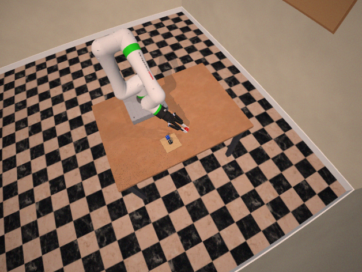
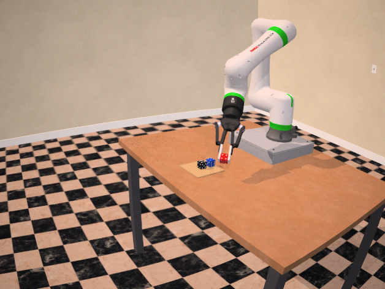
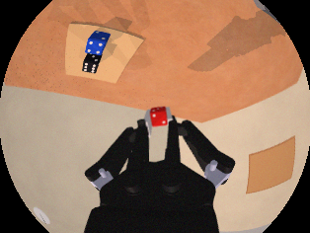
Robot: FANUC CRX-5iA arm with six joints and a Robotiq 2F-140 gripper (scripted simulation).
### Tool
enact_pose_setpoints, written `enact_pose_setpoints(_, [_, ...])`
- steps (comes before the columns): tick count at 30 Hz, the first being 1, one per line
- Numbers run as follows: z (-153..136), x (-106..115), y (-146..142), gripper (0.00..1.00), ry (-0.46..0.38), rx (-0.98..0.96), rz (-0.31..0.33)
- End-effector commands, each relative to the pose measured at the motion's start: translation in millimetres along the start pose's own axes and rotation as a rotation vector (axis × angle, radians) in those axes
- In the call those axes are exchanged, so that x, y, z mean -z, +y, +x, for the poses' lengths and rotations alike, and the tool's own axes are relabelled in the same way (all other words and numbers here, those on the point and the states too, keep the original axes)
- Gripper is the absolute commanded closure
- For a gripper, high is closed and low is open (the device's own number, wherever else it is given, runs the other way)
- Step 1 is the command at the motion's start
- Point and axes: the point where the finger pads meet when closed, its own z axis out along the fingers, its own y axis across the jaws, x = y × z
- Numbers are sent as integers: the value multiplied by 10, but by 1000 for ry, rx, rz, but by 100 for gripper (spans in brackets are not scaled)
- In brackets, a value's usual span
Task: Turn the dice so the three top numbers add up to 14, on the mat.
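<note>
The gripper [image 1: 185, 128] [image 2: 224, 159] [image 3: 158, 117] is shut on the red die [image 1: 187, 129] [image 2: 224, 158] [image 3: 159, 116]. It is tilted and holds the die in the air, beside the mat in the views. The thin tan mat [image 1: 168, 148] [image 2: 214, 171] [image 3: 74, 49] lies flat on the table. On it the blue die [image 1: 167, 137] [image 2: 210, 162] [image 3: 95, 46] and the black die [image 1: 170, 142] [image 2: 201, 164] [image 3: 91, 65] stand close together. In the wrist view the black die's top seems to show six, the blue die's four. The red die's pips are too small to read surely.
The brown table [image 1: 210, 96] [image 2: 249, 201] carries the arm's grey base block [image 1: 140, 117] [image 2: 255, 146], behind the gripper. The table's front edge runs past the mat on the side away from the base. The arm's shadow falls across the table.
</note>
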Motion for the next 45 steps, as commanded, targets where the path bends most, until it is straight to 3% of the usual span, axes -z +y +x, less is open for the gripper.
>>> enact_pose_setpoints(1, [77, 0, 21, 84, -153, 9, -62])
enact_pose_setpoints(8, [53, 12, -10, 84, -200, 10, -52])
enact_pose_setpoints(23, [147, -66, -9, 84, -202, 10, -52])
enact_pose_setpoints(45, [571, -416, 1, 84, -202, 10, -52])
